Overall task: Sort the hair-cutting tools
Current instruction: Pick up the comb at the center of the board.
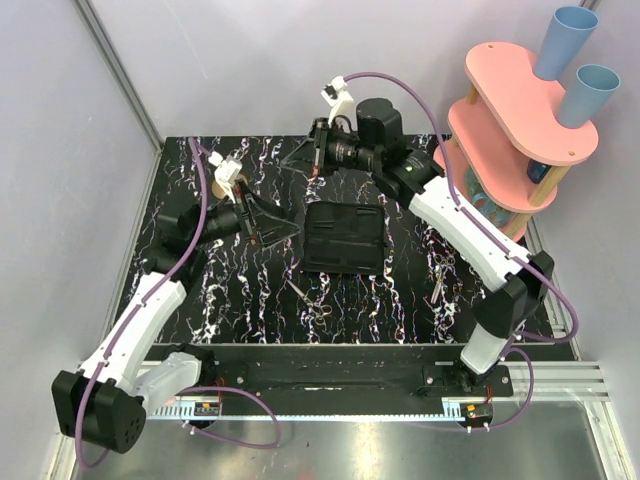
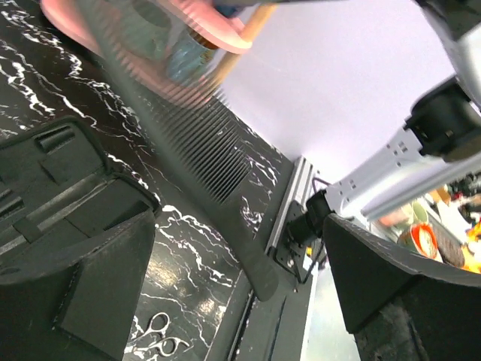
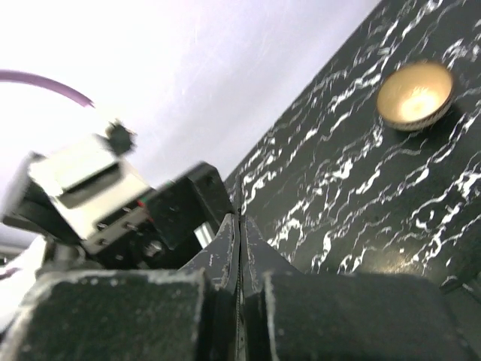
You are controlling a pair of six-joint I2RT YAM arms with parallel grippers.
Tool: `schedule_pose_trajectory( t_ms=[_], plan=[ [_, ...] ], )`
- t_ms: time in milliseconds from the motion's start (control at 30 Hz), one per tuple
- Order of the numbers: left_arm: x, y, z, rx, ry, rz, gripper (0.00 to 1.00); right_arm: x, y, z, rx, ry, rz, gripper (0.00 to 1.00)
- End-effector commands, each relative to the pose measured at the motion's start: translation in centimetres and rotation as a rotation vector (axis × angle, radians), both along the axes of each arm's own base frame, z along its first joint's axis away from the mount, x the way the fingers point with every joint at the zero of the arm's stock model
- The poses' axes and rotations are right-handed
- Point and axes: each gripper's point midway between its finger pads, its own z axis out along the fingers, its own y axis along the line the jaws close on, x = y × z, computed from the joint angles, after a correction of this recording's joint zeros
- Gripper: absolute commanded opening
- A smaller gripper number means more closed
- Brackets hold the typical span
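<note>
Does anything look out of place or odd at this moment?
Yes. In the left wrist view a dark comb slants, blurred, between the wide-open fingers of the left gripper. It appears ungripped, so it looks loose and is probably dropping. Nothing else stands out.

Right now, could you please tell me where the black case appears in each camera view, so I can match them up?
Top external: the black case lies open near the middle of the table.
Left wrist: it fills the left side of the picture, inner slots showing.
Right wrist: not clearly in it.
Shared landmark: the black marbled tabletop, visible in all three views.
</note>
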Motion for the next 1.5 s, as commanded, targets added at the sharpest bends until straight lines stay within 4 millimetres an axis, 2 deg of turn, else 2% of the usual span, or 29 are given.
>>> schedule_pose_trajectory(
  t_ms=[0, 133, 200, 233, 300, 333, 400, 433, 533, 600, 633, 667, 700, 733, 767, 800, 833, 867, 933, 967, 1000, 1133, 1200, 1333, 1467],
  plan=[
    [1.9, 0.4, 2.2, -0.185, 0.016, 0.141, 0.99, 0.5, -2.3, 8.2, 0.192, -0.152, -0.149, 0.0],
    [1.7, 0.2, 2.5, -0.242, 0.024, 0.115, 0.98, 0.0, -3.0, 10.3, 0.25, -0.186, -0.169, 0.0],
    [1.7, 0.0, 2.5, -0.242, 0.036, 0.099, 0.94, 0.0, -3.1, 10.3, 0.256, -0.182, -0.169, 0.0],
    [1.7, -0.1, 2.8, -0.245, 0.029, 0.095, 0.83, -0.3, -3.2, 10.6, 0.263, -0.189, -0.167, 0.0],
    [1.5, -0.2, 3.1, -0.249, 0.034, 0.074, 0.72, -0.4, -3.2, 10.2, 0.264, -0.18, -0.164, 0.0],
    [1.2, -0.3, 3.7, -0.266, 0.013, 0.056, 0.6, -0.6, -3.3, 10.4, 0.271, -0.191, -0.16, 0.0],
    [0.4, -0.6, 4.0, -0.289, 0.03, -0.009, 0.47, -0.5, -3.4, 9.6, 0.26, -0.18, -0.167, 0.0],
    [0.1, -0.7, 4.6, -0.299, 0.004, -0.031, 0.31, -0.7, -3.5, 9.7, 0.261, -0.187, -0.166, 0.0],
    [-0.2, -1.0, 4.5, -0.304, 0.022, -0.076, 0.02, -1.0, -3.9, 9.4, 0.256, -0.188, -0.17, 0.0],
    [-0.6, -1.1, 4.3, -0.287, 0.022, -0.099, 0.0, -1.1, -4.4, 9.1, 0.238, -0.201, -0.187, 0.22],
    [-0.5, -1.2, 4.0, -0.272, 0.038, -0.101, 0.0, -1.2, -4.7, 8.6, 0.214, -0.206, -0.193, 0.39],
    [-0.6, -1.2, 3.8, -0.253, 0.041, -0.109, 0.0, -1.0, -5.2, 8.2, 0.167, -0.257, -0.204, 0.8],
    [-0.8, -1.3, 3.1, -0.209, 0.008, -0.124, 0.0, -0.9, -5.8, 8.6, 0.14, -0.286, -0.219, 0.89],
    [-0.6, -1.3, 2.1, -0.155, 0.084, -0.116, 0.0, -0.9, -6.3, 7.1, 0.061, -0.263, -0.223, 0.95],
    [-0.6, -1.2, 1.4, -0.113, 0.096, -0.114, 0.0, -0.9, -6.8, 6.7, 0.005, -0.31, -0.189, 1.0],
    [-0.5, -1.1, 0.5, -0.041, 0.027, -0.115, 0.0, -1.1, -7.2, 8.1, -0.014, -0.345, -0.171, 1.0],
    [-1.2, -0.8, -0.4, 0.014, 0.112, -0.121, 0.0, -1.6, -7.8, 6.2, -0.106, -0.301, -0.147, 1.0],
    [-1.6, -0.6, -0.9, 0.045, 0.116, -0.131, 0.0, -1.8, -8.2, 5.9, -0.167, -0.345, -0.118, 1.0],
    [-3.0, -0.3, -1.9, 0.101, 0.134, -0.183, 0.0, -2.7, -8.8, 5.2, -0.252, -0.313, -0.067, 1.0],
    [-3.5, -0.2, -2.1, 0.106, 0.145, -0.204, 0.0, -3.0, -9.2, 6.0, -0.268, -0.35, -0.048, 1.0],
    [-4.5, -0.2, -2.4, 0.109, 0.166, -0.245, 0.0, -3.4, -9.3, 4.6, -0.312, -0.306, -0.023, 1.0],
    [-5.8, 0.2, -3.3, 0.125, 0.201, -0.28, 0.0, -4.5, -10.2, 4.5, -0.317, -0.315, 0.039, 1.0],
    [-6.4, 0.3, -3.2, 0.129, 0.188, -0.29, 0.0, -5.9, -10.5, 4.7, -0.284, -0.302, 0.126, 1.0],
    [-7.9, 0.4, -2.3, 0.111, 0.152, -0.338, 0.0, -9.6, -9.8, 4.8, -0.201, -0.282, 0.353, 1.0],
    [-9.0, 0.1, -2.4, 0.105, 0.15, -0.382, 0.0, -10.5, -9.2, 4.1, -0.174, -0.232, 0.437, 1.0]
  ],
)
